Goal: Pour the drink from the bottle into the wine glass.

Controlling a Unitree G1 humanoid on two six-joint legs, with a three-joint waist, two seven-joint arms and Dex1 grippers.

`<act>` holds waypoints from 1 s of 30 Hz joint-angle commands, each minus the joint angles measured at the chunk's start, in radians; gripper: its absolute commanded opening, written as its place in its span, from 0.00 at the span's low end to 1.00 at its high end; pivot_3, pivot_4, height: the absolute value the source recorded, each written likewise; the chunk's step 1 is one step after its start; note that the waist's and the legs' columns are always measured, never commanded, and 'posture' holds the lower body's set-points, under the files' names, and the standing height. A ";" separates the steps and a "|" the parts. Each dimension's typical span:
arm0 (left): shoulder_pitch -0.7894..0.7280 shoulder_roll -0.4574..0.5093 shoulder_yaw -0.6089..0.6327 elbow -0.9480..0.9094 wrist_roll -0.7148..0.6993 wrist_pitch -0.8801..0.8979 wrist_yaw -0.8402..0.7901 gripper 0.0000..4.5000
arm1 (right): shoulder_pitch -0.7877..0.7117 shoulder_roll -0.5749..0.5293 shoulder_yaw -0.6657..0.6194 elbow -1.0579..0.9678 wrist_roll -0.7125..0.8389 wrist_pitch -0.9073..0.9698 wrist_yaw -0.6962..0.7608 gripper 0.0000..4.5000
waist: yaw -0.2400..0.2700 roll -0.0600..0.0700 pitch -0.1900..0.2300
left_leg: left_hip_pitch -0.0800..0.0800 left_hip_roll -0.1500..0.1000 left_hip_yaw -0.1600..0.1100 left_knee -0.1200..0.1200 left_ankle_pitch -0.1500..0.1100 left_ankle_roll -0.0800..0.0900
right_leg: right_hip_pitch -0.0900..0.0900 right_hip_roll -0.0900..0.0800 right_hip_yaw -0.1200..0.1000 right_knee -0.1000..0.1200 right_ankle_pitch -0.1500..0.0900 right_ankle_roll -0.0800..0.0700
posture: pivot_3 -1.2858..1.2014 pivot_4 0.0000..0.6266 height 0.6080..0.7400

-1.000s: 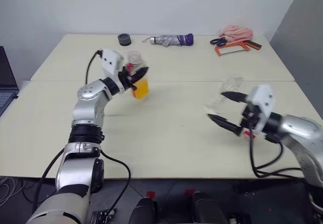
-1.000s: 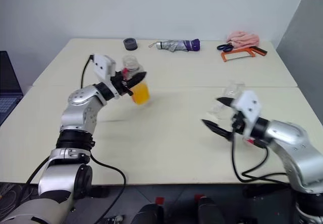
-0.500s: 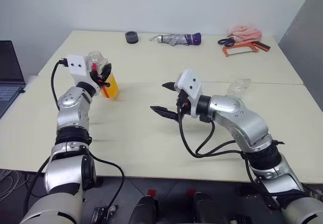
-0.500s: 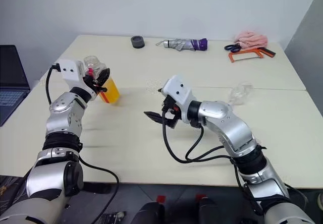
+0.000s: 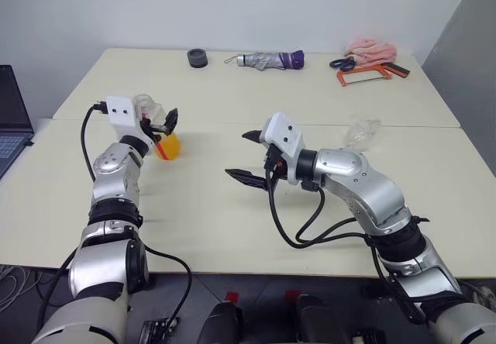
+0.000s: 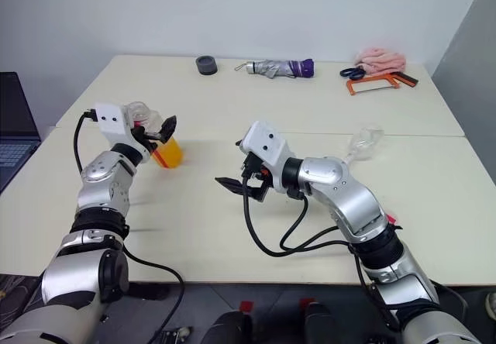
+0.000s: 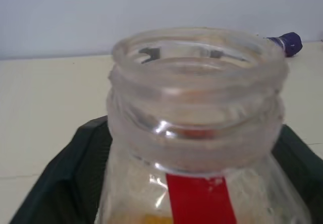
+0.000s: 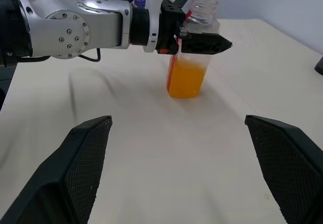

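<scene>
Looking over the table (image 5: 232, 220), we find the uncapped bottle (image 5: 159, 131) upright at its left side, the drink (image 8: 185, 80) filling its lower part. Our left gripper (image 5: 164, 121) straddles the neck, fingers spread, no firm grip evident. Our right gripper (image 5: 246, 156) hovers wide and empty mid-table. The wine glass (image 5: 361, 133) stands upright far right.

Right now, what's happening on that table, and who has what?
The bottle stands upright and uncapped on the table, part full of orange drink. The left gripper sits around its neck with jaws spread, not clamping. The right gripper hovers open over mid-table, holding nothing. The wine glass stands upright at the robot's right, with nothing poured into it.
</scene>
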 commanded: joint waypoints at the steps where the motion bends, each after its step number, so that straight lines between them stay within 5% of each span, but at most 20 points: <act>1: 0.018 -0.012 0.003 -0.050 -0.006 -0.028 -0.004 0.99 | 0.007 -0.008 -0.020 -0.044 -0.001 -0.002 0.007 1.00 | 0.000 0.000 0.000 | 0.000 0.000 0.000 0.000 0.000 0.000 | 0.000 0.000 0.000 0.000 0.000 0.000 | 0.52 0.24 1.00; 30: 0.325 -0.075 -0.002 -0.400 0.047 0.024 0.237 0.99 | 0.238 -0.172 -0.169 -0.253 0.110 0.142 0.014 1.00 | 0.002 -0.001 -0.001 | 0.001 0.001 0.001 -0.001 -0.002 0.003 | 0.001 0.000 0.001 0.000 0.000 0.000 | 0.52 0.24 1.00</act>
